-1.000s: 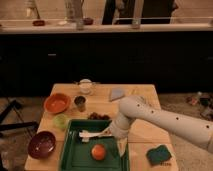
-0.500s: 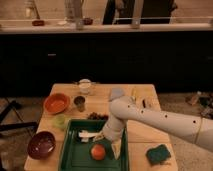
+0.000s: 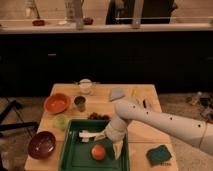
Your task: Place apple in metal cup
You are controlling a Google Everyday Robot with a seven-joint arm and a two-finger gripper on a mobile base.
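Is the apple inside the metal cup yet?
Not yet. The apple lies in the green tray, the gripper just beside it. The metal cup stands apart on the table.

apple [image 3: 98, 151]: smooth, slightly glossy skin
metal cup [image 3: 80, 103]: dark grey metal, dull sheen
tray [image 3: 69, 150]: green plastic, smooth
table [image 3: 137, 96]: pale matt wood
gripper [image 3: 115, 146]: pale matt casing, lower centre, just right of the apple
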